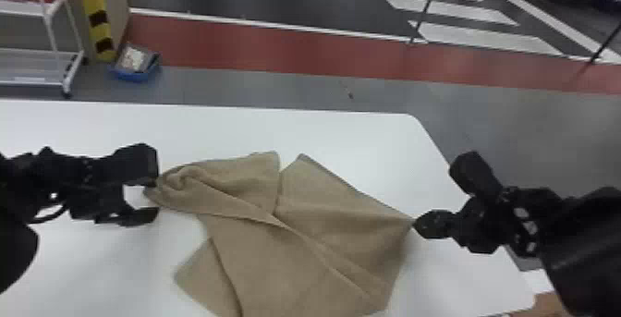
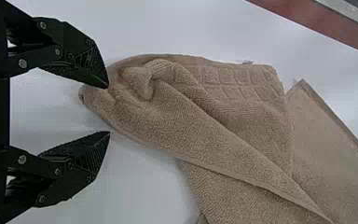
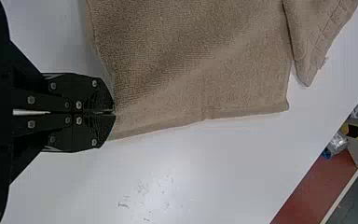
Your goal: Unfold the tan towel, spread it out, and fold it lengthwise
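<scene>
Tan terry cloth, the towel [image 1: 323, 228] lies crookedly folded across the tabletop [image 1: 295, 129] in the head view, towards its near edge and well back from the far edge, with the left gripper [image 1: 155, 197] at its bunched end and the right gripper [image 1: 412, 223] at the side nearer the tabletop's right edge. From the left wrist view, the left gripper's fingers are spread, one right against the rolled-up end; closing there could catch several layers at once, so a pull might drag the knot along instead of opening it. From the right wrist view, the right gripper's fingers are pressed together on a corner of the cloth; that small bite could slip under a hard tug, or swing the whole piece askew towards the right edge.
</scene>
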Tool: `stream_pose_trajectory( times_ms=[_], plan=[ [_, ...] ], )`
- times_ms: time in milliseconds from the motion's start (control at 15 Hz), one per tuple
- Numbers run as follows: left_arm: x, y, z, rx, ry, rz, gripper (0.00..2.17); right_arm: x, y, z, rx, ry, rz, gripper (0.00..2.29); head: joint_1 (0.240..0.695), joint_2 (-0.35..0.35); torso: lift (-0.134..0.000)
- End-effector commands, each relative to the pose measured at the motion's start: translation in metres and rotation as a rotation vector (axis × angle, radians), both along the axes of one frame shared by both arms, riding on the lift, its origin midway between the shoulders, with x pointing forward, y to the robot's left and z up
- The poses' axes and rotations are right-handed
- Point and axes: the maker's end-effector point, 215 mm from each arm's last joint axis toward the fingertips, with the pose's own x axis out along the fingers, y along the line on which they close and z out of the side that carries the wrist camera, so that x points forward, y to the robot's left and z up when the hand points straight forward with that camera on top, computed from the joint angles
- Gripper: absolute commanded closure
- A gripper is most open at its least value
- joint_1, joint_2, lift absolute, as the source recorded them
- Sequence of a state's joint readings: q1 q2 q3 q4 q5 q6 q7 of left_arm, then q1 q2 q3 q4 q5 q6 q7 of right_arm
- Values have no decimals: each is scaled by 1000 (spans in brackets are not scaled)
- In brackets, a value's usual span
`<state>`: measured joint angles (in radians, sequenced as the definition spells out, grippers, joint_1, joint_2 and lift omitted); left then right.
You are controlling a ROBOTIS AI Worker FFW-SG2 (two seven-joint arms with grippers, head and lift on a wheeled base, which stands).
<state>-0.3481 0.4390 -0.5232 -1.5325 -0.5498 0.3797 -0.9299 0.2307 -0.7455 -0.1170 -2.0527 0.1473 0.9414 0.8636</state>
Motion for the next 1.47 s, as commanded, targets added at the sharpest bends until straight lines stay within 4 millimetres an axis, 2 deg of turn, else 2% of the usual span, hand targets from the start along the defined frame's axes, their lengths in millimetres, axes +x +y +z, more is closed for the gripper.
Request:
stream_pose_trajectory(
  times_ms=[0,267,333,533,600,667,800,1000,1067,1200,1400],
  plan=[
    [2,4,-5,20,1,8,599,-2,0,1,0,-2,0,1332,695,-285,-123],
    [3,8,-10,58,-3,12,620,-3,0,3,5,-4,0,1332,695,-279,-123],
    [1,6,-13,55,15,12,934,-3,1,3,5,-6,1,1332,695,-278,-123],
    [-3,5,-16,57,26,11,1008,-3,0,3,5,-6,0,1332,695,-277,-123],
    [-3,6,-16,59,25,12,1096,-3,-1,4,5,-7,-3,1332,695,-278,-123],
    [-2,8,-15,56,23,17,1366,-2,-2,6,8,-14,-8,1332,695,-279,-123],
    [1,10,-7,37,11,32,1413,3,-6,16,26,-39,-28,1332,695,-280,-123],
    [14,24,28,-24,-23,71,1413,17,-14,31,31,-109,-85,1332,695,-280,-123],
    [20,36,44,-51,-40,99,1413,22,-16,35,41,-135,-112,1332,695,-279,-123],
    [31,56,82,-119,-83,141,1413,31,-31,43,34,-185,-194,1332,695,-266,-123],
    [31,98,122,-180,-137,201,1413,33,-44,47,30,-204,-255,1332,695,-241,-123]
  ],
)
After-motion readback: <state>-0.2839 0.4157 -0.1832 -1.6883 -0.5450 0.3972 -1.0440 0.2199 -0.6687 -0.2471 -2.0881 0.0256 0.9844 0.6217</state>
